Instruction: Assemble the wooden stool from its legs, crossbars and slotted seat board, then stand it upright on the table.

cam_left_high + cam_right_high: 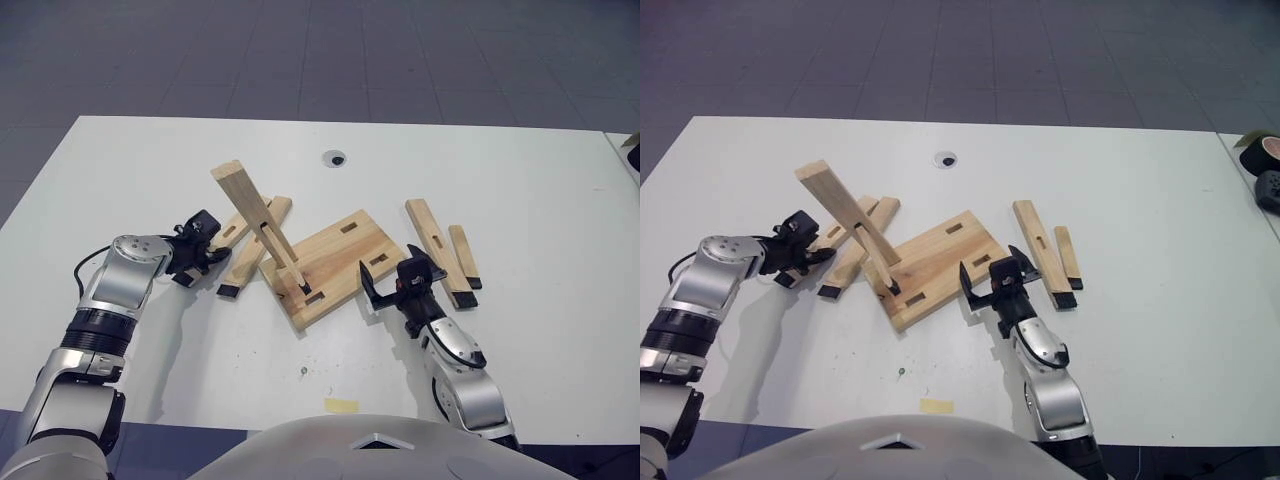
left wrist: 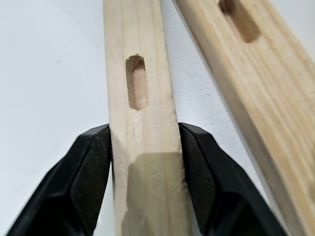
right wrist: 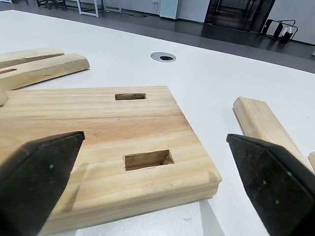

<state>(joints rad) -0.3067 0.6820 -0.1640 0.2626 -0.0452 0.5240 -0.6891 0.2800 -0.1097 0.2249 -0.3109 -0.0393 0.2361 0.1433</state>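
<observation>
A white table [image 1: 520, 180] is seen from above, with wooden stool parts scattered across its middle. The slotted seat board [image 1: 335, 255] lies flat. One leg [image 1: 262, 225] is planted in the slot at the board's far left corner and leans steeply away to the left. The other three slots are seen open.

Just left of the board, two more legs are laid side by side. The outer leg [image 2: 142, 123] is clamped across its width by the left gripper [image 2: 145, 162], near its black-capped end, and appears to lie on the table. The second leg [image 2: 246, 73] lies just beside it, between it and the board.

The right gripper [image 1: 393, 277] is held wide open just beside the board's near right edge, with nothing between its fingers.

To the right of that gripper, a long leg [image 1: 437, 250] and a shorter piece [image 1: 463, 255] lie flat, close together. A round cable hole [image 1: 334, 157] is set in the table beyond the board, and a scrap of yellow tape [image 1: 340, 406] is stuck near the front edge.
</observation>
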